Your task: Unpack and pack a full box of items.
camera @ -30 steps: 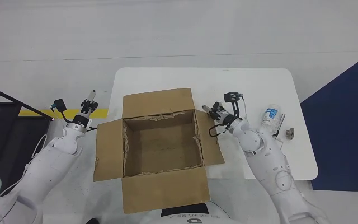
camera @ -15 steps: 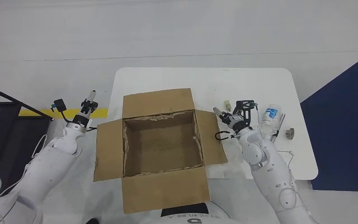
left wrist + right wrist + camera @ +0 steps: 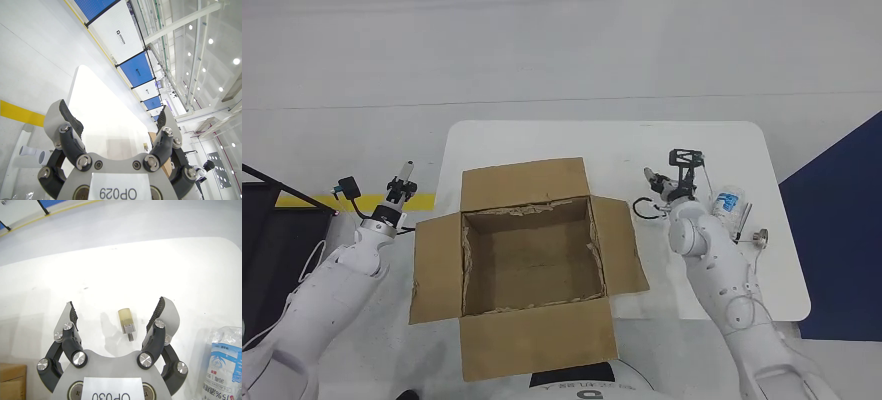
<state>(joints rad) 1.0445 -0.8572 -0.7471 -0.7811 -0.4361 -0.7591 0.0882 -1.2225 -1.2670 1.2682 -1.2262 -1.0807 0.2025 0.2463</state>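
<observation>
I'm swinging the right gripper off the box.
Its fingers are hanging open either side of the stud, unpacked onto the tabletop; the left gripper is staying open too.

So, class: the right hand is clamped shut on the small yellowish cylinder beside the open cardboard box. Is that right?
No. The right hand is open, not shut: the right wrist view shows the small yellowish cylinder free between its spread fingers, beside the open cardboard box.
</observation>
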